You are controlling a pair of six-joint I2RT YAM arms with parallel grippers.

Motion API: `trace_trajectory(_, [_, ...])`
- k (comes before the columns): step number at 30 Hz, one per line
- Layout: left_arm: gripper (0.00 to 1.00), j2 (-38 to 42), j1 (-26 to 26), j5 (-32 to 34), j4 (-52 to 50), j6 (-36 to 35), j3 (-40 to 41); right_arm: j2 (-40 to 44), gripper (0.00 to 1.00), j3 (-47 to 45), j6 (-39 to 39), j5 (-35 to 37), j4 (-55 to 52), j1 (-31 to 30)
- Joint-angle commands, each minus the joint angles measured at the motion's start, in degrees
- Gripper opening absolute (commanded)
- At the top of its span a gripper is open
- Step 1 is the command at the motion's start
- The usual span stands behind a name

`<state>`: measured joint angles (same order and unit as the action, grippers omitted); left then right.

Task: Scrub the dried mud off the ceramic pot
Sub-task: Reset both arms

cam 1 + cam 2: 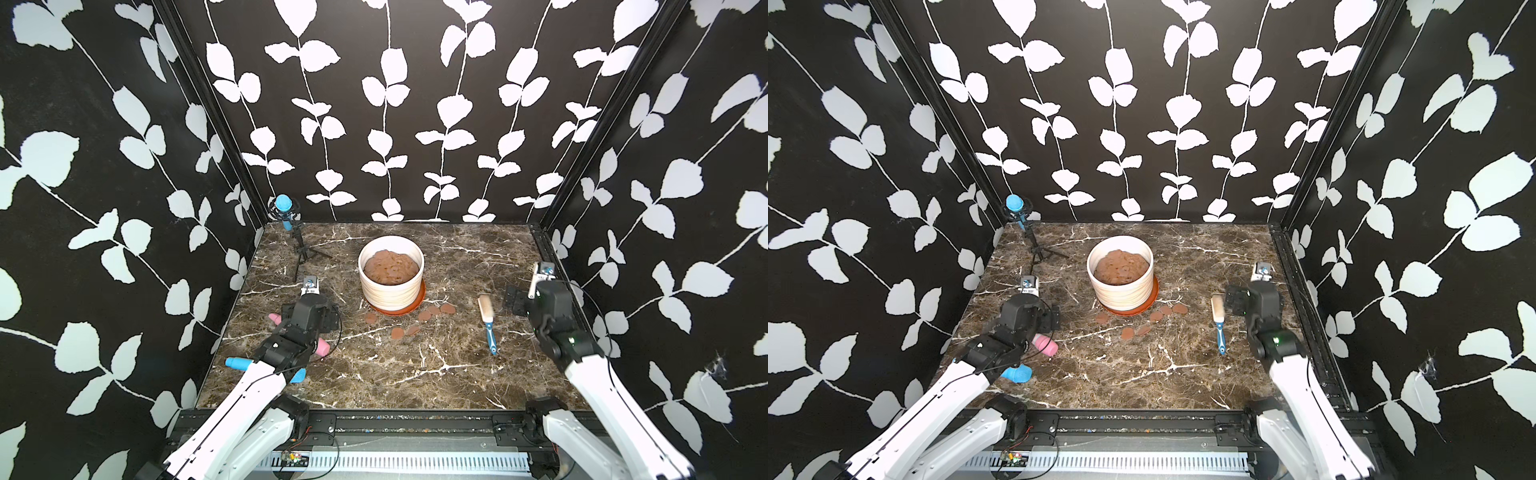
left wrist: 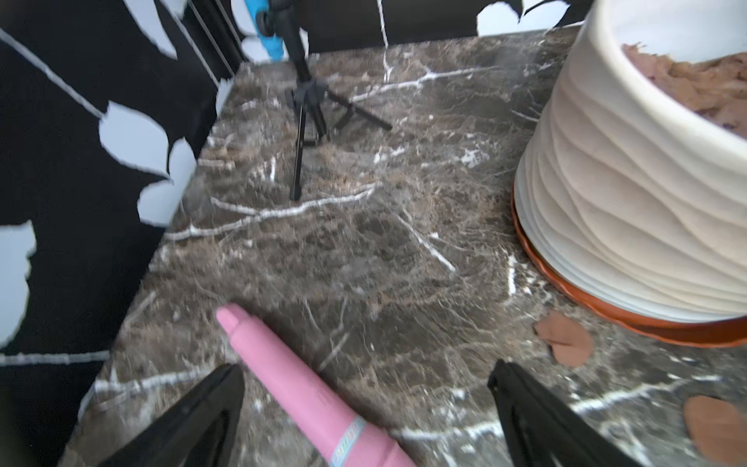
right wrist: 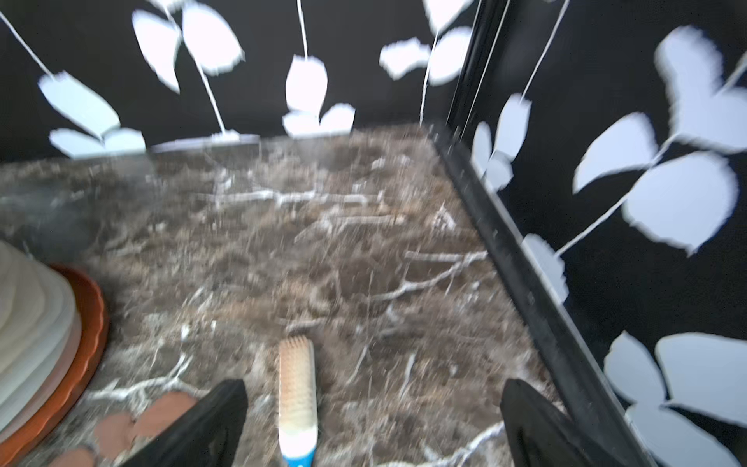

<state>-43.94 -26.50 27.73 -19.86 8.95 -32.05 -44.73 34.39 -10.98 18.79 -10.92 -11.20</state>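
The cream ribbed ceramic pot (image 1: 390, 291) (image 1: 1121, 291) (image 2: 626, 182) (image 3: 24, 315) stands mid-table on an orange-brown saucer (image 1: 419, 302), filled with lumpy brown soil (image 1: 390, 266). Several flat patches of dried mud (image 1: 447, 308) (image 1: 1127, 332) (image 2: 566, 339) (image 3: 161, 408) lie on the marble in front of it. The pot's visible wall looks plain cream. A blue-handled scrub brush (image 1: 486, 318) (image 1: 1217, 318) (image 3: 297, 388) lies on the table right of the pot. My right gripper (image 3: 372, 388) (image 1: 515, 299) hovers open over it, not touching it. My left gripper (image 2: 364, 372) is open above a pink tube (image 2: 291, 380).
A blue microphone on a black tripod (image 1: 286, 212) (image 1: 1017, 208) stands at the back left corner. The pink tube (image 1: 322, 348) and a blue object (image 1: 1017, 374) lie under the left arm. Black frame rails (image 3: 525, 283) and patterned walls close in both sides.
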Motion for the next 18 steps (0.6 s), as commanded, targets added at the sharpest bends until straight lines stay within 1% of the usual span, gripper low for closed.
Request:
trace_trajectory(1, [0.99, 0.4, 0.3, 1.1, 17.6, -13.9, 7.8, 0.6, 1.00, -7.7, 6.3, 3.9, 11.8, 0.2])
trace_trajectory(3, [0.99, -0.8, 1.0, 1.0, 29.5, -18.6, 12.7, -0.1, 1.00, -11.5, 9.4, 2.3, 17.8, 0.2])
trace_trajectory(4, [0.98, -1.7, 2.2, -0.2, 33.9, -19.2, 14.1, -1.2, 1.00, -13.0, 11.2, 1.3, 20.5, 0.2])
trace_trajectory(5, [0.98, -2.8, 4.4, -2.4, 36.3, -19.2, 14.5, -3.3, 1.00, -14.0, 13.5, 0.3, 23.7, 0.2])
trace_trajectory(6, [0.99, -4.2, 6.5, -5.2, 37.8, -19.0, 14.7, -5.5, 1.00, -14.9, 14.0, 0.6, 27.0, 0.2])
trace_trajectory(8, [0.98, -8.3, 10.1, -8.7, 43.5, -19.6, 15.6, -12.0, 1.00, -16.1, 11.4, 2.5, 35.6, 1.1])
trace_trajectory(10, [0.98, -13.2, 12.4, -10.9, 49.9, -19.3, 16.3, -18.4, 1.00, -16.0, 13.6, -2.0, 41.5, 2.4])
trace_trajectory(12, [0.99, -18.7, 14.3, -13.3, 55.9, -18.4, 16.6, -24.5, 1.00, -15.7, 16.0, -3.5, 47.3, 2.8])
trace_trajectory(14, [0.98, -24.5, 15.8, -15.7, 62.5, -17.3, 16.9, -30.0, 1.00, -16.7, 17.5, -6.1, 57.1, 3.3])
trace_trajectory(15, [0.99, -27.2, 16.5, -16.9, 65.4, -16.4, 16.9, -32.6, 1.00, -16.9, 16.6, -7.2, 61.3, 3.8])
trace_trajectory(16, [0.99, -29.0, 16.9, -18.6, 68.1, -16.2, 16.7, -34.6, 1.00, -16.2, 16.5, -8.6, 62.4, 4.2])
trace_trajectory(17, [0.99, -30.0, 17.0, -20.4, 68.2, -16.4, 16.3, -35.6, 1.00, -14.6, 16.6, -9.3, 59.9, 4.3])
trace_trajectory(18, [0.99, -30.1, 17.0, -21.3, 66.1, -16.6, 15.2, -36.2, 1.00, -12.9, 16.7, -10.7, 56.5, 4.6])
